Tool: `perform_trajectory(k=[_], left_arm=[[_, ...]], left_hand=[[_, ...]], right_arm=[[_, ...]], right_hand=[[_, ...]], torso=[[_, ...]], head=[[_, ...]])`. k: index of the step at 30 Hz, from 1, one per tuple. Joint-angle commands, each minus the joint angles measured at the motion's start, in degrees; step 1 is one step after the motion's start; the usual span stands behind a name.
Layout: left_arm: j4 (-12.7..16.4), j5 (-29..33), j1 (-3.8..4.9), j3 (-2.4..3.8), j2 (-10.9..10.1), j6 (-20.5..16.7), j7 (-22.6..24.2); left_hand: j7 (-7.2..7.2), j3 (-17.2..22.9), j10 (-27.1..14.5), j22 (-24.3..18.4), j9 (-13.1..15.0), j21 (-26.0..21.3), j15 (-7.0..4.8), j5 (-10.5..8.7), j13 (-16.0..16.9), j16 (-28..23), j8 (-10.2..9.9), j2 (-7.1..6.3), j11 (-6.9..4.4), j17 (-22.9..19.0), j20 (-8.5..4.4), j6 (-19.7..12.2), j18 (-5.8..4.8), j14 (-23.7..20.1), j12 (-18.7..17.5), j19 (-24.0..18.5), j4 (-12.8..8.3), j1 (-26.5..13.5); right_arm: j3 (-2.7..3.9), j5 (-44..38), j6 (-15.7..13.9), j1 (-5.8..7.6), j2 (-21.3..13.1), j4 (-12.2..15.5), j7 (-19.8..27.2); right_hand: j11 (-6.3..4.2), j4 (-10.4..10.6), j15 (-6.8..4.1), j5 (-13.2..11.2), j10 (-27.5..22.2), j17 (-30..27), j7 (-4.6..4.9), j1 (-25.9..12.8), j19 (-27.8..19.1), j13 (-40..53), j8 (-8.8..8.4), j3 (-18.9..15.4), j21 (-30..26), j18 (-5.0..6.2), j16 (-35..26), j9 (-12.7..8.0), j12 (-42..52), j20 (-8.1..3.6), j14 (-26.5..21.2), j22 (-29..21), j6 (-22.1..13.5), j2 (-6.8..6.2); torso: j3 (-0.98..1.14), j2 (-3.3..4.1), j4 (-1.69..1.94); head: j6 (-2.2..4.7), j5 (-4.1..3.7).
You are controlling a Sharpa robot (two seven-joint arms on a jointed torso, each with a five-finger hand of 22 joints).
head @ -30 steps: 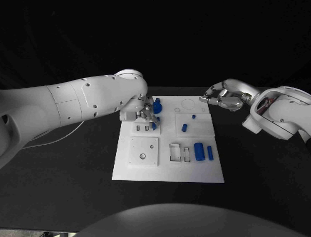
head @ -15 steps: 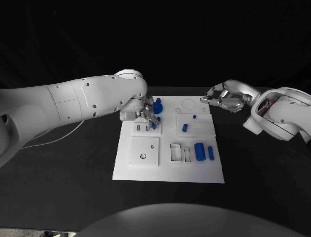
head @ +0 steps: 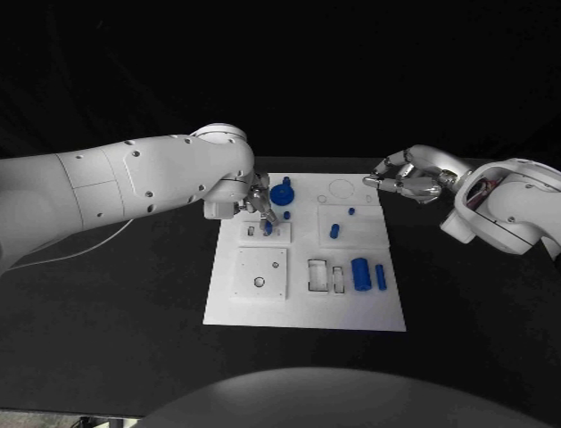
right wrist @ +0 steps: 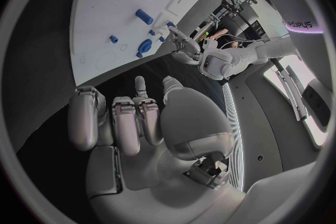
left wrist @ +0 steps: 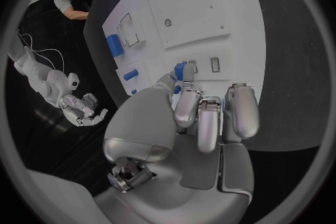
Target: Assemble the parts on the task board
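Observation:
The white task board [head: 303,303] lies mid-table and is seen again in the left wrist view [left wrist: 203,5]. My left hand [head: 245,205] hangs over the board's far left corner. It pinches a small blue part [head: 268,228] in its fingertips just above the slotted plate [head: 265,232]; the same part [left wrist: 183,70] sits beside the two slots. A round blue knob [head: 282,190] stands just beyond the hand. My right hand [head: 407,184] hovers off the board's far right corner, fingers curled in, holding nothing.
Small blue pegs [head: 350,211], [head: 334,230] stand on the right half of the board. A thick blue cylinder [head: 358,270] and a thin one [head: 379,275] lie by the rectangular cut-outs [head: 317,275]. A square plate with a round hole [head: 259,272] sits near left.
My left hand has shifted slightly leftward with the small blue part, uncovering more of the round knob. The right hand has stayed put.

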Motion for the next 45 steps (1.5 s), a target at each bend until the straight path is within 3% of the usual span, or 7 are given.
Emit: perform_trajectory(k=[1,9,19,45], left_arm=[[1.11,-1.99,0.36,0.03,-0.82,-0.59,0.40],[1.92,-2.36,0.59,-0.05,-2.07,-0.72,0.28],[2.07,-2.42,0.51,-0.07,-2.52,-2.46,0.47],[1.70,-1.56,-0.83,-0.09,-1.55,-5.05,0.94]], left_hand=[[-0.48,1.83,9.22,0.49,0.20,-0.44,-0.17,-0.47,30.16,0.14,0.22,-0.21,-3.19,15.09,-0.12,-1.03,-0.20,6.15,13.05,-0.07,-0.54,-0.88],[-0.41,3.47,9.22,0.29,0.52,-0.75,-0.09,-0.97,30.16,0.14,0.14,-0.76,-3.11,15.09,-0.05,-1.28,-0.14,6.15,13.05,-0.31,-0.35,-1.67],[-0.29,4.81,9.22,0.07,0.71,-1.06,-0.03,-1.25,30.16,0.14,-0.07,-1.20,-3.01,15.09,0.01,-1.63,-0.06,6.15,13.05,-0.57,-0.27,-2.24],[-0.01,7.66,9.22,-0.01,1.07,-1.53,0.17,-2.04,30.16,0.14,-0.54,-2.14,-2.78,15.09,0.21,-2.09,0.01,6.15,13.05,-0.87,0.02,-3.61]], right_arm=[[0.00,-0.53,1.08,-0.08,0.13,-0.16,-0.29],[0.00,-0.53,1.31,-0.17,0.48,-0.30,-0.30],[-0.01,-0.52,1.48,-0.25,0.78,-0.47,-0.33],[-0.01,-0.51,1.52,-0.76,0.78,-0.69,-0.03]], right_hand=[[0.46,-0.21,0.23,-0.35,5.95,15.07,0.21,0.06,-0.41,15.08,-0.18,-0.29,-0.22,0.74,0.20,-0.10,0.22,0.02,5.98,10.63,-0.07,0.04],[0.46,-0.23,0.23,-0.36,5.95,15.07,0.22,0.13,-0.48,15.08,-0.19,-0.28,-0.31,0.77,0.20,-0.11,0.22,0.03,5.98,10.60,-0.10,0.00],[0.45,-0.28,0.23,-0.45,5.95,15.07,0.22,0.41,-0.71,15.08,-0.23,-0.27,-0.58,0.83,0.20,-0.12,0.22,0.05,5.98,10.50,-0.18,-0.14],[0.45,-0.29,0.24,-0.51,5.95,15.07,0.23,0.57,-0.81,15.08,-0.24,-0.27,-0.70,0.86,0.20,-0.13,0.22,0.06,5.98,10.46,-0.20,-0.23]], torso=[[0.03,-0.02,0.02],[-0.09,0.09,-0.02],[-0.08,0.09,-0.09],[-0.01,0.06,-0.10]], head=[[0.00,0.28],[0.00,0.57],[0.00,0.89],[0.00,0.95]])
